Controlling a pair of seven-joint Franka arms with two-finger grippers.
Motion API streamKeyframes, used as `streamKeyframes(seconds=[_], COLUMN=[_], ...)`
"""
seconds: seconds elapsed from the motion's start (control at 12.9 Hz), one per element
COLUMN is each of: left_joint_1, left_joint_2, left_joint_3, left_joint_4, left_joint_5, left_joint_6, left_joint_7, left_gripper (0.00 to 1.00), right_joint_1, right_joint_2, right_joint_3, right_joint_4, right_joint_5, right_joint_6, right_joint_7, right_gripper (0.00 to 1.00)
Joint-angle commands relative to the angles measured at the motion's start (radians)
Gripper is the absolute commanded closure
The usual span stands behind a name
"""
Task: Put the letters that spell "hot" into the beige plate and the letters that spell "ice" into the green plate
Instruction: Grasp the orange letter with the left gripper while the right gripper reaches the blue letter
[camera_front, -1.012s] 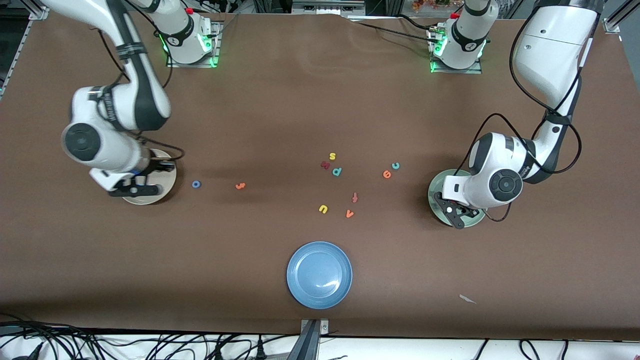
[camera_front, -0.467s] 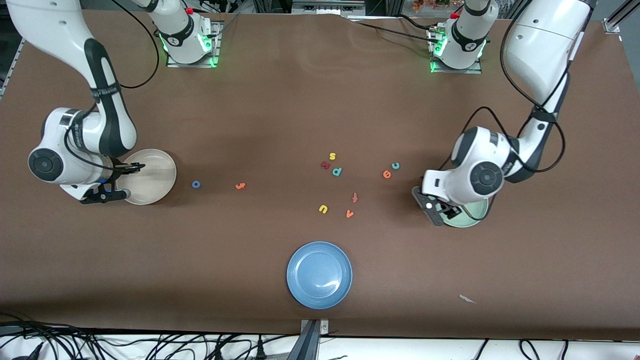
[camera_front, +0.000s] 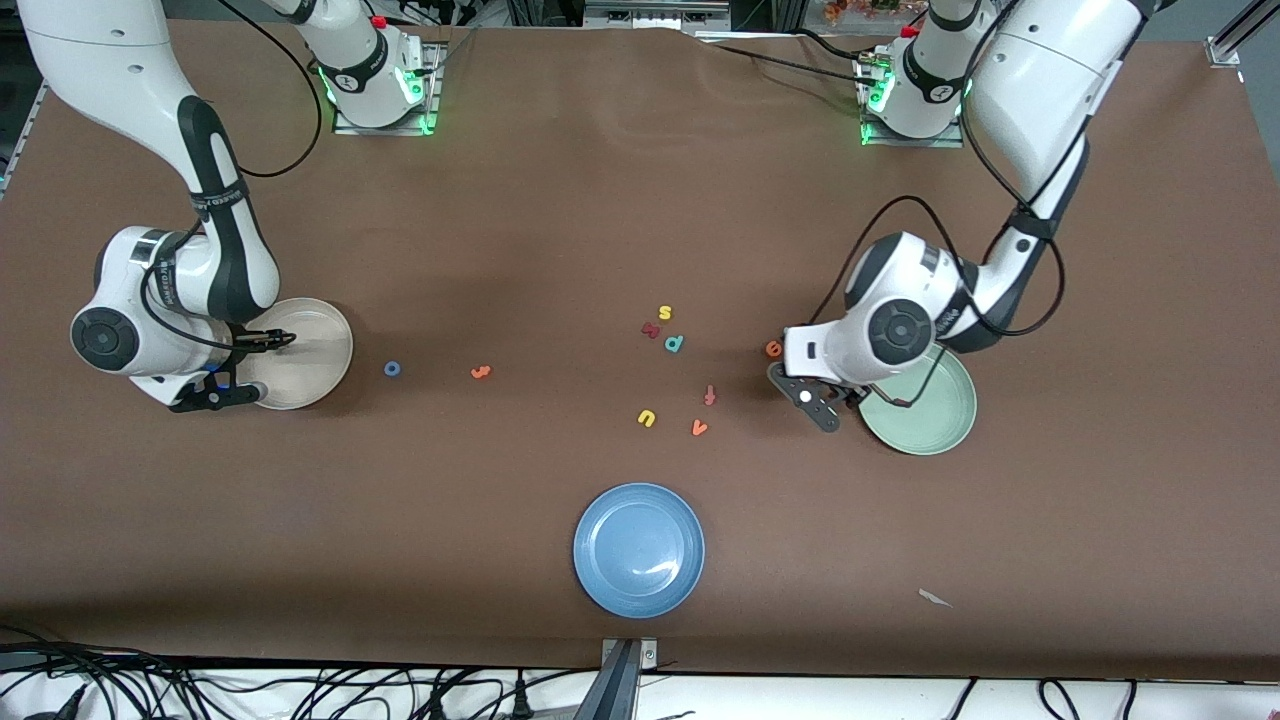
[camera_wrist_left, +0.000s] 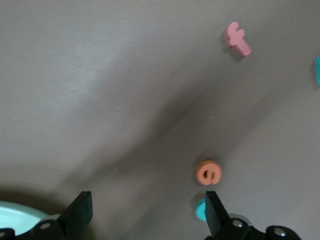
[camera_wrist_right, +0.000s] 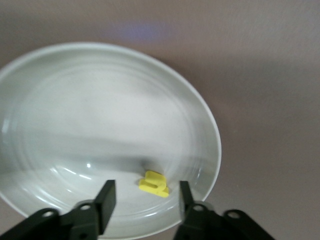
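My right gripper (camera_front: 240, 368) (camera_wrist_right: 145, 200) hangs open over the beige plate (camera_front: 310, 345) (camera_wrist_right: 60, 100), at the rim nearest the right arm's end. The yellow h (camera_wrist_right: 154, 183) lies loose in that plate below the spread fingers. The blue o (camera_front: 392, 368) and orange t (camera_front: 481, 371) lie on the table beside the plate. My left gripper (camera_front: 825, 400) (camera_wrist_left: 146, 217) stands wide open and empty, low over the table beside the green plate (camera_front: 930, 415) (camera_wrist_left: 17, 215). The orange e (camera_front: 773, 348) (camera_wrist_left: 208, 173) and teal c (camera_wrist_left: 201, 209) lie close to one finger. A dark red k (camera_front: 650, 329) lies mid-table.
Mid-table lie a yellow s (camera_front: 665, 312), teal p (camera_front: 675, 343), red-orange f (camera_front: 709, 394) (camera_wrist_left: 237, 39), yellow u (camera_front: 646, 418) and orange v (camera_front: 699, 428). A blue plate (camera_front: 638, 548) sits near the front edge, with a paper scrap (camera_front: 935, 598) toward the left arm's end.
My left gripper opened wide and swung off the green plate toward the e and c. My right gripper shifted to the beige plate's outer rim and opened, leaving the h in the plate.
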Motion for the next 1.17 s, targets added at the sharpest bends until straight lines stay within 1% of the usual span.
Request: streamKeyframes(seconds=[0.0,0.16,0.23,0.31,0.47,0.54,0.62,0.78,0.86,0.93,1.09], left_joint_1=[-0.041,-0.079,-0.094,-0.090,-0.097,-0.097,-0.097,-0.102,-0.103,-0.103,-0.105], left_joint_2=[0.017,0.015,0.016,0.015,0.008,0.008,0.011,0.011,0.011,0.011,0.011], left_joint_3=[0.001,0.006,0.006,0.003,0.003,0.003,0.003,0.003,0.003,0.003,0.001], left_joint_4=[-0.014,-0.053,-0.065,-0.070,-0.088,-0.094,-0.096,-0.102,-0.117,-0.128,-0.128], left_joint_5=[0.023,0.026,0.056,0.122,0.147,0.147,0.147,0.147,0.149,0.150,0.170], left_joint_6=[0.044,0.069,0.071,0.074,0.075,0.075,0.078,0.087,0.113,0.133,0.138], left_joint_7=[-0.109,-0.143,-0.147,-0.154,-0.193,-0.196,-0.198,-0.204,-0.230,-0.230,-0.239], left_gripper=[0.05,0.19,0.25,0.25,0.29,0.29,0.29,0.33,0.33,0.41,0.70], right_joint_1=[0.006,0.008,0.008,0.007,0.006,0.006,0.008,0.010,0.017,0.019,0.020], right_joint_2=[-0.080,-0.110,-0.117,-0.117,-0.108,-0.099,-0.081,-0.064,-0.053,-0.047,-0.036], right_joint_3=[0.056,0.125,0.160,0.194,0.256,0.271,0.274,0.276,0.279,0.286,0.294], right_joint_4=[-0.002,-0.002,-0.002,-0.002,-0.006,-0.015,-0.022,-0.048,-0.059,-0.065,-0.067], right_joint_5=[0.017,0.017,0.017,0.017,0.019,0.020,0.020,0.020,0.020,0.020,0.020], right_joint_6=[-0.015,-0.015,-0.014,-0.007,0.038,0.077,0.104,0.164,0.192,0.209,0.223], right_joint_7=[0.099,0.214,0.269,0.321,0.339,0.355,0.359,0.368,0.374,0.379,0.394], right_gripper=[0.01,0.01,0.01,0.01,0.01,0.01,0.01,0.02,0.04,0.05,0.05])
